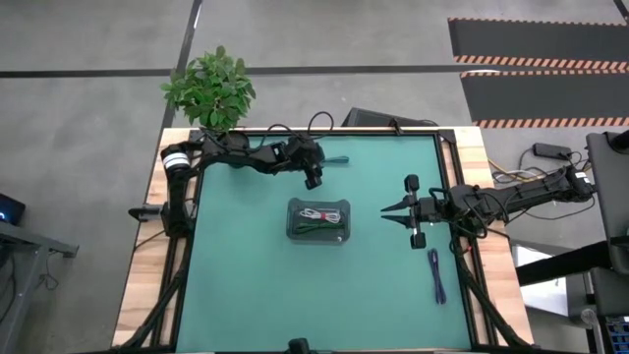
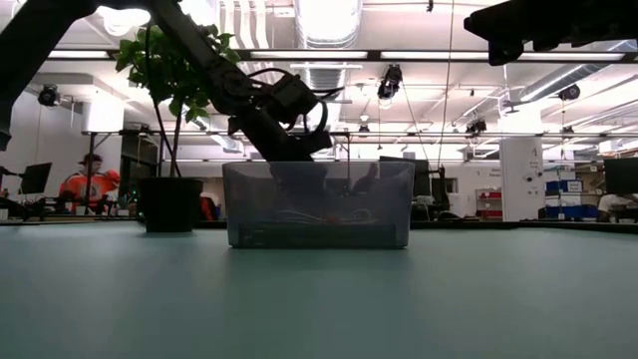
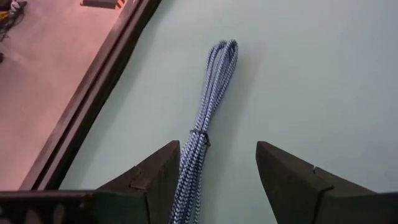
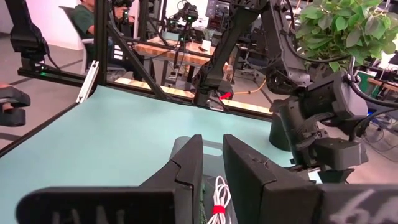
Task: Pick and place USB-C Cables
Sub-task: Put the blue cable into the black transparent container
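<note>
Green matting covers my bench [image 1: 246, 285], with a clear bin [image 1: 319, 221] near its middle holding the white-and-red cable [image 1: 316, 213] and the green cable [image 1: 316, 229]. My left jaws [image 1: 313, 179] stand half open over the dark teal cable [image 3: 208, 124], which runs up between the fingers [image 3: 155, 177], nothing gripped. My right jaws [image 1: 393, 212] hover beside the bin, open a little and empty. Near the bench edge lies the purple-blue cable [image 1: 435, 276].
</note>
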`<action>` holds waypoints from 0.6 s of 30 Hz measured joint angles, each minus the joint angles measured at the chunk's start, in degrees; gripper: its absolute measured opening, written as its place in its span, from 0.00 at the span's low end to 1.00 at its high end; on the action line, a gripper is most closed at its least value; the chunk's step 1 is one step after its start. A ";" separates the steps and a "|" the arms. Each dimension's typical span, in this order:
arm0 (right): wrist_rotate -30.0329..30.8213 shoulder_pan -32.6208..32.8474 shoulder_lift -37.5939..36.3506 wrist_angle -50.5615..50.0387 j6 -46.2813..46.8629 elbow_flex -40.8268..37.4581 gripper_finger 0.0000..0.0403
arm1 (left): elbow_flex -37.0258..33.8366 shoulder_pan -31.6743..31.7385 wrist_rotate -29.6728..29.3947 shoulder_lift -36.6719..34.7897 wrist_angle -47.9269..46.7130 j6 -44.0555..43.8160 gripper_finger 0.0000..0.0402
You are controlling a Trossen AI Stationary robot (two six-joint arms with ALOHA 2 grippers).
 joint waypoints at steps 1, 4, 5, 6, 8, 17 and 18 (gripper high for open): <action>0.00 0.00 0.00 -0.02 0.02 0.00 0.13 | 0.00 0.00 0.06 0.00 0.36 0.00 0.49; 0.00 0.00 0.00 0.00 0.04 0.00 0.13 | 0.00 0.00 0.29 0.00 0.71 0.04 0.49; -0.01 0.00 0.00 -0.01 0.04 0.00 0.13 | 0.00 0.01 0.31 0.00 0.76 0.07 0.49; 0.00 -0.01 0.00 -0.01 0.05 0.00 0.13 | 0.00 0.02 0.31 0.00 1.12 0.08 0.49; -0.01 0.00 0.00 -0.02 0.03 0.00 0.13 | 0.04 0.06 0.46 0.00 2.39 0.11 0.49; 0.00 -0.01 0.00 -0.03 -0.13 0.00 0.13 | 0.15 0.20 0.58 2.51 5.27 0.06 0.49; 0.02 -0.01 0.00 -0.07 -0.12 0.00 0.13 | 0.19 0.26 0.57 2.95 5.02 0.16 0.49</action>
